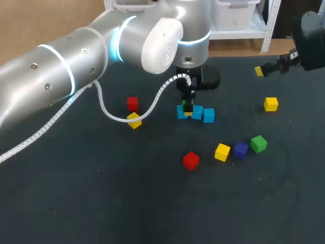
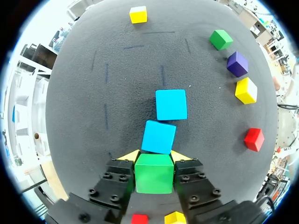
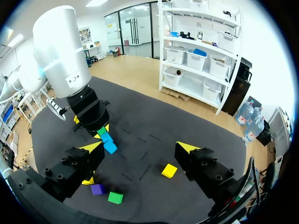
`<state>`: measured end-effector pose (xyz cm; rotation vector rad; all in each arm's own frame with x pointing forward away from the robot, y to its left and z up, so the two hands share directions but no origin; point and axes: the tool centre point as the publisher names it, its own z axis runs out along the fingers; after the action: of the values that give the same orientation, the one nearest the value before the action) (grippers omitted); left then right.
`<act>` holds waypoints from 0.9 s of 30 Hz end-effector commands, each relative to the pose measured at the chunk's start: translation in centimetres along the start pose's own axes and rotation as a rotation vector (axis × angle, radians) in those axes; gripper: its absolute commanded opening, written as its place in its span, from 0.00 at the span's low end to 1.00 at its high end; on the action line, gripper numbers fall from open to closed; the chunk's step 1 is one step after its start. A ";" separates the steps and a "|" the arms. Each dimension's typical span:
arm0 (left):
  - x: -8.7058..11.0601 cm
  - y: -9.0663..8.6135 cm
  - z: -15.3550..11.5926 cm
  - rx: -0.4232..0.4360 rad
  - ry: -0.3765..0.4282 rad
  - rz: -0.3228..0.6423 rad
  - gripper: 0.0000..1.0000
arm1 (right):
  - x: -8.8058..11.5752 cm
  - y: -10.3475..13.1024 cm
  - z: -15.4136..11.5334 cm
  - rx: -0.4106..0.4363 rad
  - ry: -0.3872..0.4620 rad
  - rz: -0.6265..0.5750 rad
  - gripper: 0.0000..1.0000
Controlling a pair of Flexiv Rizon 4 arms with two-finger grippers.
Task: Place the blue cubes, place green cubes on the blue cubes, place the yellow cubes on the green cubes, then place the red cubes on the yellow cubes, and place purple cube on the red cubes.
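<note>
My left gripper (image 2: 154, 157) (image 1: 188, 105) stands over the row of three blue cubes (image 1: 197, 112), shut on a green cube (image 2: 154, 173) with a finger against each side. Two of the blue cubes (image 2: 159, 136) (image 2: 171, 104) lie just ahead of its fingertips; the third is under the green cube. A second green cube (image 1: 258, 143), a purple cube (image 1: 240, 150), yellow cubes (image 1: 222, 151) (image 1: 270, 103) (image 1: 134, 120) and red cubes (image 1: 191, 160) (image 1: 132, 103) lie loose on the mat. My right gripper (image 1: 271, 66) (image 3: 140, 149) hangs open and empty at the far right.
The dark mat (image 1: 76, 193) covers the table. The left arm's white cable (image 1: 117, 117) loops down near the left red and yellow cubes. The loose green, purple and yellow cubes form a short line to the right of the near red cube.
</note>
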<state>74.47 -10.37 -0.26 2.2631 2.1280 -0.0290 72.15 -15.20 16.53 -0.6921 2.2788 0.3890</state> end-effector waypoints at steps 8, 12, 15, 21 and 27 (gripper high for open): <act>0.3 -0.7 -0.1 0.014 -0.014 0.017 1.00 | 0.1 0.2 0.0 0.008 -0.002 0.001 1.00; 0.9 -1.1 -1.2 -0.005 -0.032 0.007 1.00 | 0.1 0.2 0.0 0.008 -0.002 0.001 1.00; 1.3 -1.5 -2.7 -0.040 -0.048 -0.001 1.00 | 0.1 0.2 0.0 0.008 -0.002 0.001 1.00; 1.1 -2.5 -6.3 -0.140 -0.070 -0.008 1.00 | 0.1 0.2 0.0 0.008 -0.002 0.001 1.00; 1.9 -3.2 -8.1 -0.184 -0.076 -0.024 1.00 | 0.1 0.2 0.0 0.008 -0.002 0.001 1.00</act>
<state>73.42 -9.41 6.97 2.1709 2.0806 -0.0018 72.15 -15.20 16.53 -0.6922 2.2788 0.3890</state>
